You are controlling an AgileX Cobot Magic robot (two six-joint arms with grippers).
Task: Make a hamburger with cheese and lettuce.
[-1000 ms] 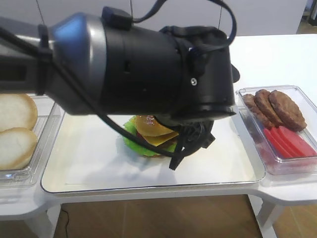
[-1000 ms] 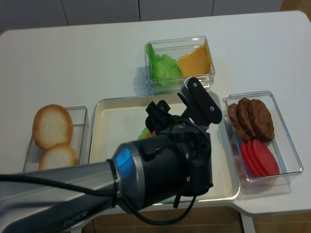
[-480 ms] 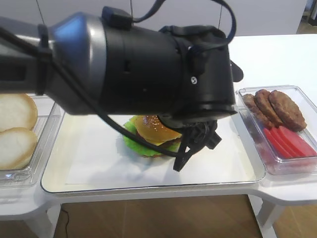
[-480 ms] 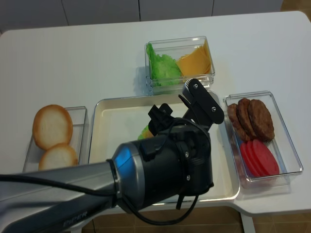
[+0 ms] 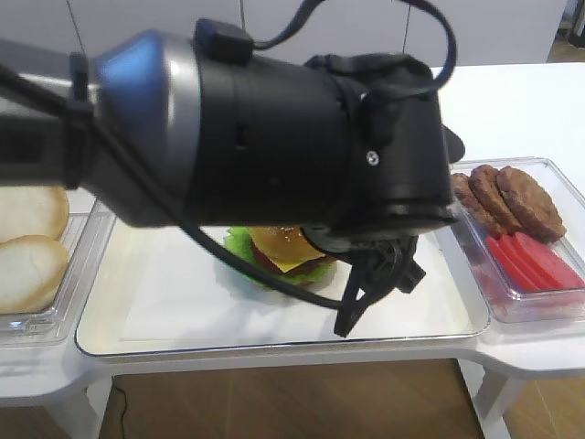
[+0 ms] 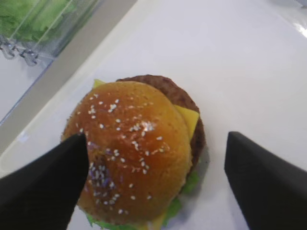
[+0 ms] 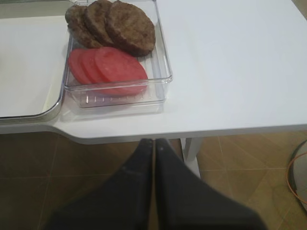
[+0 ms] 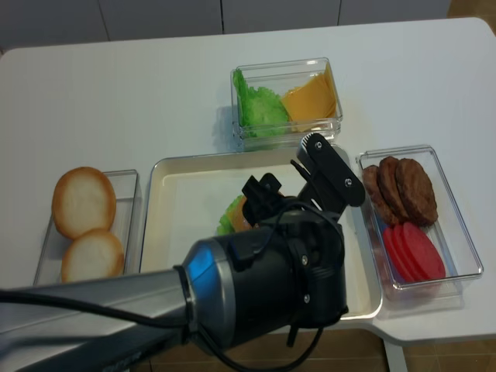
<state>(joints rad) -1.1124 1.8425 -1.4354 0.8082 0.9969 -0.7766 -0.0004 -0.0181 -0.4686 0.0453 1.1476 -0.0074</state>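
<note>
Hamburger, sesame top seated, sitting on tray; left gripper straddling it wide, gripping nothing; right gripper idling pinched shut beyond tray.

Stands upright on the white tray: the hamburger, complete, golden sesame top on. Peeking beneath, the cheese corner, brown patty edge, and ruffled green lettuce frilling around the base.
</note>
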